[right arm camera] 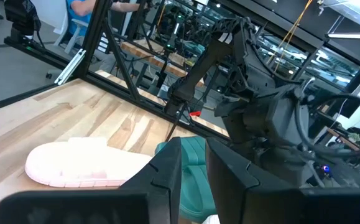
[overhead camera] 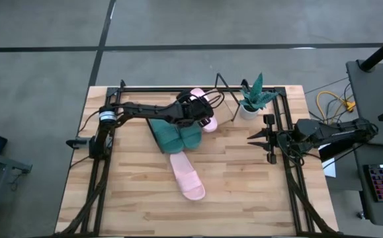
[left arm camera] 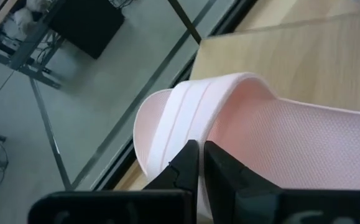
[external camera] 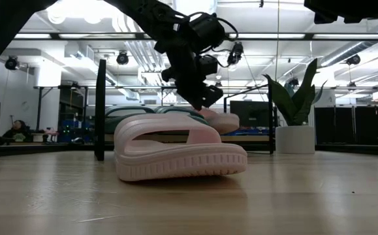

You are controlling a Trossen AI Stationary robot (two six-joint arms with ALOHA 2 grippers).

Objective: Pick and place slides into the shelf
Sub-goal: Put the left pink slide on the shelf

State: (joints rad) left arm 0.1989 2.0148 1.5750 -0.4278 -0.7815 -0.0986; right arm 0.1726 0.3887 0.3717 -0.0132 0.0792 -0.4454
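One pink slide (overhead camera: 206, 111) is at the shelf (external camera: 257, 137), at the table's far middle, with my left gripper (left arm camera: 198, 163) shut on its strap. The dark green pair (overhead camera: 175, 137) lies side by side on the shelf just left of it. The second pink slide (overhead camera: 188, 176) rests sole-down on the tabletop, nearer the front. My right gripper (overhead camera: 262, 144) waits at the table's right edge, its fingers slightly apart with nothing between them. My left gripper pinches the edge of the pink slide's wide strap (left arm camera: 181, 127) between its two fingertips. It comes slanting down from the table's left. The slide's footbed (left arm camera: 304, 149) stretches over the shelf board (left arm camera: 329, 56). Whether the sole rests on the board I cannot tell.
A potted plant (overhead camera: 254, 98) in a white pot stands at the far right, close to the shelf's black wire frame (overhead camera: 225, 89). Black rails run along the table's edges. Bare tabletop lies at the front left and front right.
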